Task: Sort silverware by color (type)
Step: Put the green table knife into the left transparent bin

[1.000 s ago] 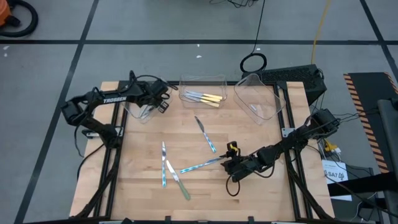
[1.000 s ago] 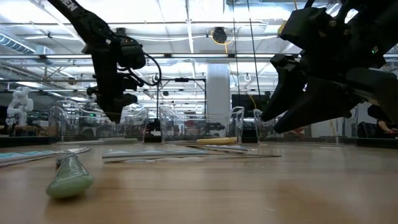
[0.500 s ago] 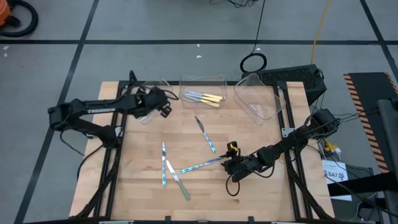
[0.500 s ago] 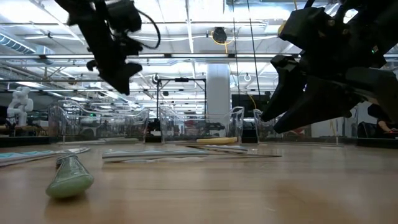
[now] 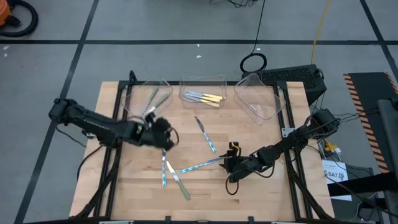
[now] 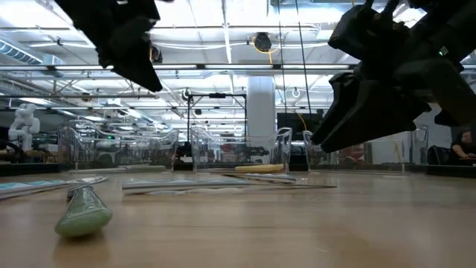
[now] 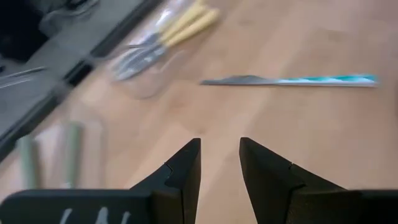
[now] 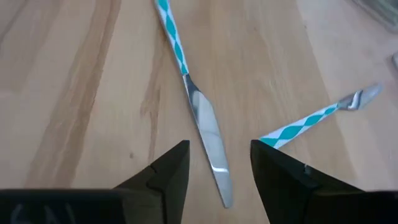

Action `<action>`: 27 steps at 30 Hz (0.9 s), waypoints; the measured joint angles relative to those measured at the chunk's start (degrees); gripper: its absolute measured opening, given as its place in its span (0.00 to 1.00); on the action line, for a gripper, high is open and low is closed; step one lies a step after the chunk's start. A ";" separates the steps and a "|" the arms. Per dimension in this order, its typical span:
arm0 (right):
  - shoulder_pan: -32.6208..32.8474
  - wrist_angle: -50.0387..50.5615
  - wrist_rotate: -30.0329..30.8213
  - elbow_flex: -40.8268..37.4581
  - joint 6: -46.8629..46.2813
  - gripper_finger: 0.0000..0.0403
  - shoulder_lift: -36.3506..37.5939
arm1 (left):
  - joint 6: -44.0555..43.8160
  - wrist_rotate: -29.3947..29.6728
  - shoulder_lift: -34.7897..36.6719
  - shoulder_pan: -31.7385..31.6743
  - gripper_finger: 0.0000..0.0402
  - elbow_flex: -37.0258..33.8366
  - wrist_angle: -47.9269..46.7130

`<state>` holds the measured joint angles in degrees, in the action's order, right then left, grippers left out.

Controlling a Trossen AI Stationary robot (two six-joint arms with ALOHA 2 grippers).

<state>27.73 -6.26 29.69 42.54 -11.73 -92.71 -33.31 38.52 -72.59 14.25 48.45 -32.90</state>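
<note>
Both grippers, left [image 5: 163,134] and right [image 5: 231,165], hover open-jawed above the table [image 5: 261,199].

So the wooden table [image 5: 249,193] sits on a grey concrete floor [image 5: 155,22] marked off with black tape lines [image 5: 186,42] into big squares. Around 1 to 2 o'clock from the table a yellow cable [image 5: 320,25] runs down toward a black box [image 5: 298,78] at the table's far right corner, and there's a coiled cable loop [image 5: 253,63] on the floor just beside it. Over at 3 o'clock you get a strip of orange-and-black hazard striping [image 5: 364,102]. From table height the room behind is a big open workshop: a white column [image 6: 262,112] in the middle, rows of ceiling strip lights [image 6: 223,18], and a small white humanoid figure [image 6: 22,123] at 9 o'clock.
</note>
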 joint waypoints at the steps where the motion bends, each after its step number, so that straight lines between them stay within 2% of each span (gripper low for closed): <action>1: 0.02 0.00 0.00 0.00 -1.68 0.40 0.00 | -0.36 0.63 -0.56 2.13 0.30 -0.02 0.40; 5: 0.42 -1.06 0.00 0.00 -7.82 0.40 0.00 | 1.50 1.18 -3.76 9.49 0.30 -0.01 5.25; 11: 2.05 -8.94 -0.02 0.00 -9.90 0.40 0.00 | 5.68 0.90 -8.96 17.82 0.30 -0.11 12.27; 17: 3.61 -12.63 -0.01 0.00 -9.99 0.40 0.00 | 3.72 -0.66 -9.65 20.09 0.30 -0.04 16.54; 22: 6.19 -12.22 0.02 0.00 -12.97 0.40 -0.04 | 7.42 -3.75 -10.22 21.40 0.30 -0.04 22.16; 27: 9.73 -16.59 0.07 0.02 -13.73 0.40 -2.27 | 11.86 -7.18 -15.29 23.97 0.30 -0.04 27.18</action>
<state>37.45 -22.85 29.76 42.57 -25.46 -94.98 -21.44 31.34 -87.88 38.22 48.41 -5.72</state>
